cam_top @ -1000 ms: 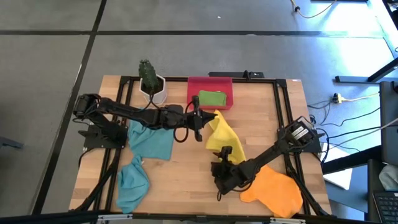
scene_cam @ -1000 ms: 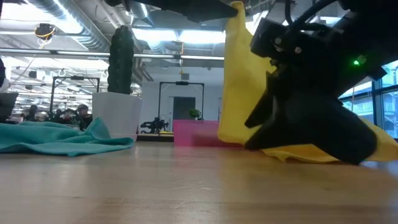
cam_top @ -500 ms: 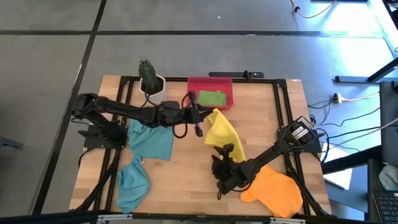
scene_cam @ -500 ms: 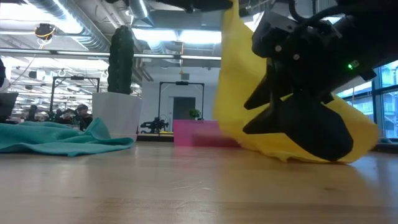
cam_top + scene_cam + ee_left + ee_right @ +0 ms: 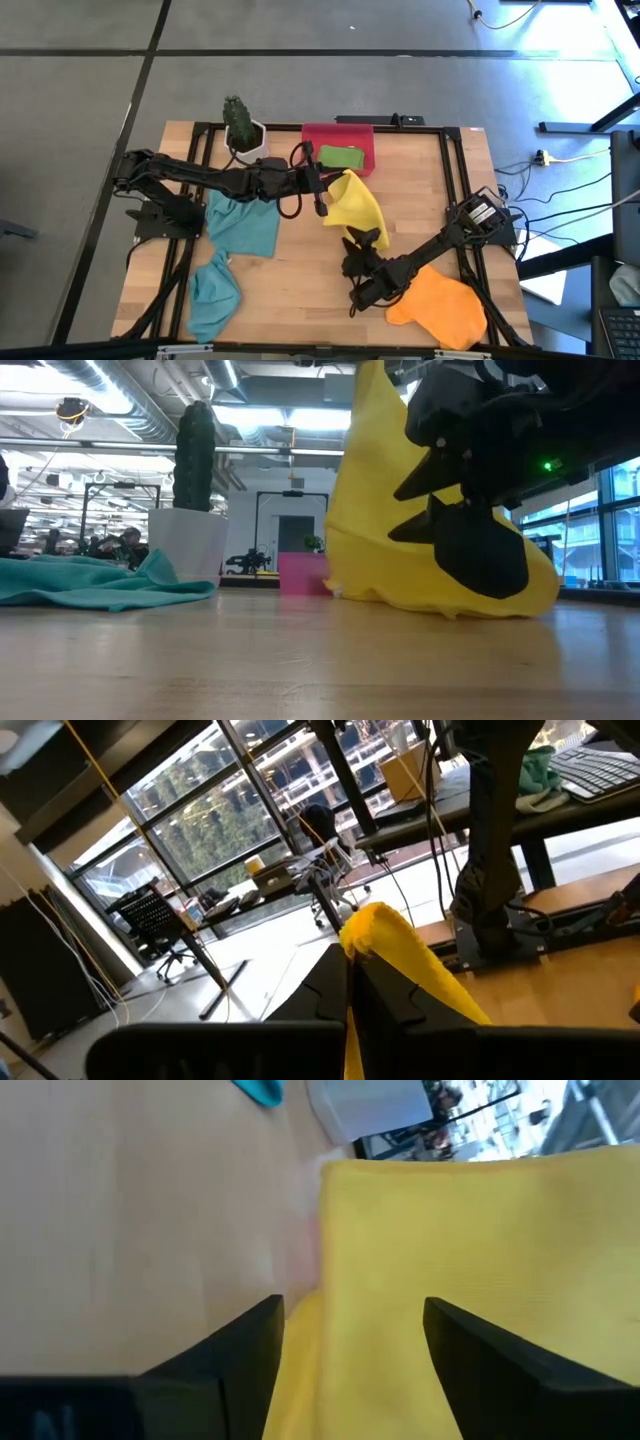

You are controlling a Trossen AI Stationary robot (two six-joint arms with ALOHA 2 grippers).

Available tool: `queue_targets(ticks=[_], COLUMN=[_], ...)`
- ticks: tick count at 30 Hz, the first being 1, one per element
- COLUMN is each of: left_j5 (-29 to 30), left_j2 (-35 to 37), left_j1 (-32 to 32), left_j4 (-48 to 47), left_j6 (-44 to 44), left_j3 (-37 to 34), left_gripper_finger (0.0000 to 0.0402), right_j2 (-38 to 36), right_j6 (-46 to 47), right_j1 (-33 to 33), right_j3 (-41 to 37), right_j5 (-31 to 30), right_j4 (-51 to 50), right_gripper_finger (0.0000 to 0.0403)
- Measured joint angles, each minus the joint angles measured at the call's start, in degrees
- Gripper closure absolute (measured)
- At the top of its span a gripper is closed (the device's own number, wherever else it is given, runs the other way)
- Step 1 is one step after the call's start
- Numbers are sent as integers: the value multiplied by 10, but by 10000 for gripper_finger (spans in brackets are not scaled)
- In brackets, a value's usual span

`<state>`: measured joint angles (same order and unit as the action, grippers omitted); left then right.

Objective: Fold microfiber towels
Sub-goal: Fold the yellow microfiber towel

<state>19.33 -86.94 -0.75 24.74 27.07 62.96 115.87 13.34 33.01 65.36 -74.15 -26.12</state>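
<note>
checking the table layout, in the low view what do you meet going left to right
teal towel → white plant pot → red tray → yellow towel, hanging from the shut left hand, its lower edge on the table → open right hand in front of that towel

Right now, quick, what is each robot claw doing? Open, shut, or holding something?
Left gripper: shut on the yellow towel, holding it up.
Right gripper: open, at the yellow towel's lower edge, gripping nothing.
</note>
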Motion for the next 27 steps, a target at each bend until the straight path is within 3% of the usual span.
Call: queue_targets(ticks=[5,12,23,27], left_j5=[24,77,147,188], left_j2=[0,30,81,83], left_j1=[0,0,-23,-26], left_j4=[-4,-32,-48,-52], left_j6=[3,3,8,23], left_j3=[0,1,1,6], left_gripper_finger=[401,401,401,401], right_j2=[0,0,0,0], right_j6=[2,96,375,434], right_j1=[0,-1,-11,-23], right_j3=[0,0,0,1], right_j5=[-29,-5,-14,-57], right_j4=[-35,-66,-275,-283], right_gripper_finger=[162,162,162,162])
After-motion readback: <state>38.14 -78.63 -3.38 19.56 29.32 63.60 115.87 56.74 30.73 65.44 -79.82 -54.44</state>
